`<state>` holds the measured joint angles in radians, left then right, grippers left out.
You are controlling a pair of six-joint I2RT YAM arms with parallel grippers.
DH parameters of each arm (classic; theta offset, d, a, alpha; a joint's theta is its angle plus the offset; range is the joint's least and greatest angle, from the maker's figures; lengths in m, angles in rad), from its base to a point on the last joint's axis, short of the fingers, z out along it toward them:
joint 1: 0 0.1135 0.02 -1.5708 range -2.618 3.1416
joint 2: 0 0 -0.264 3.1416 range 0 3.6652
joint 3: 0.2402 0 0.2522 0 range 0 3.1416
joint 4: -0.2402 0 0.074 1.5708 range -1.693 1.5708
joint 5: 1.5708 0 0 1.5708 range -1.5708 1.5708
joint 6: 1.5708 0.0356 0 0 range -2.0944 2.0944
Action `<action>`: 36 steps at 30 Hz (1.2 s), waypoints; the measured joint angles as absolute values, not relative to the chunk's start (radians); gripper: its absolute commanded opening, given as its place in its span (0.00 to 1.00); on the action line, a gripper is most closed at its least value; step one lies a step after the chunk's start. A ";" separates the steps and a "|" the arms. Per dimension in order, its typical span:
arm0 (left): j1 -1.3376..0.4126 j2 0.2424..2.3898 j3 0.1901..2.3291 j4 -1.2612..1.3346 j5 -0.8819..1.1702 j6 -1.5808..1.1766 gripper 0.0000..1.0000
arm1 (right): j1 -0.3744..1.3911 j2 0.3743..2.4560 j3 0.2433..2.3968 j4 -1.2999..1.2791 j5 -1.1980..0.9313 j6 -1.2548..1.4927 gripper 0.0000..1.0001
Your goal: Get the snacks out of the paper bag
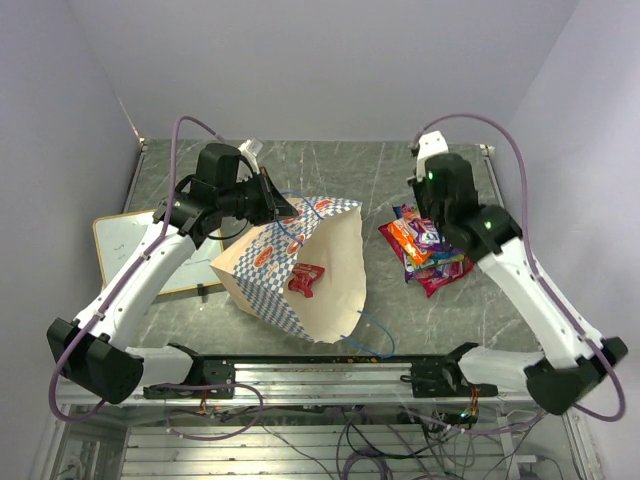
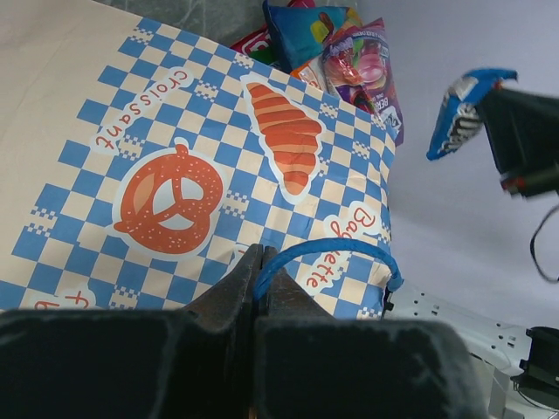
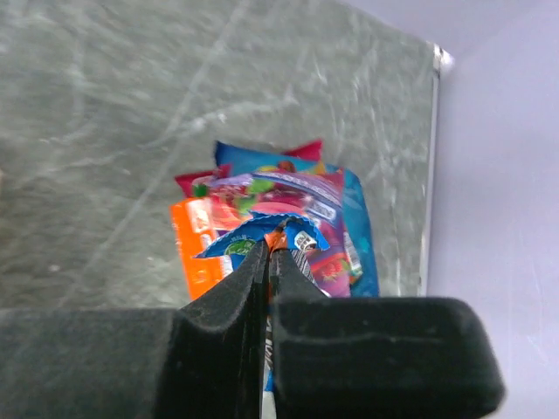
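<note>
The paper bag (image 1: pixel 300 265) lies on its side, its cream inside facing the near edge, with one red snack packet (image 1: pixel 305 279) inside. My left gripper (image 1: pixel 283 212) is shut on the bag's blue cord handle (image 2: pixel 327 250), pinched between the fingertips in the left wrist view, where my left gripper (image 2: pixel 259 259) sits over the checkered side (image 2: pixel 175 188). My right gripper (image 1: pixel 424 214) hangs over the pile of snacks (image 1: pixel 428 250) right of the bag. It is shut on a blue packet (image 3: pixel 262 234), which also shows in the left wrist view (image 2: pixel 461 112). The right wrist view shows my right gripper (image 3: pixel 271 253) above the pile (image 3: pixel 288 209).
A white framed writing board (image 1: pixel 125 245) lies at the left, partly under the left arm. A second blue cord handle (image 1: pixel 375 335) trails from the bag's mouth toward the near rail. Walls close the table at the back and both sides.
</note>
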<state>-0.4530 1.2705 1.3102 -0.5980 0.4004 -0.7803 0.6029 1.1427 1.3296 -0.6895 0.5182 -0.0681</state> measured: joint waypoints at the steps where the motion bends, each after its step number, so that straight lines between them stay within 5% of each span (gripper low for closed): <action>1: -0.453 1.271 1.310 -0.598 0.400 -0.781 0.07 | 0.560 1.175 1.351 -0.708 0.504 -0.067 0.00; 6: -0.453 1.264 1.310 -0.598 0.400 -0.781 0.07 | 0.413 1.340 1.451 -0.818 0.417 -0.062 0.00; 19: -0.453 1.257 1.317 -0.627 0.401 -0.762 0.07 | 0.360 1.462 1.478 -0.936 0.336 -0.036 0.01; 27: -0.452 1.276 1.341 -0.632 0.407 -0.745 0.07 | 0.357 1.520 1.514 -0.959 0.340 -0.026 0.51; 36: -0.452 1.275 1.322 -0.576 0.462 -0.746 0.07 | 0.356 1.518 1.586 -0.960 0.264 -0.023 0.61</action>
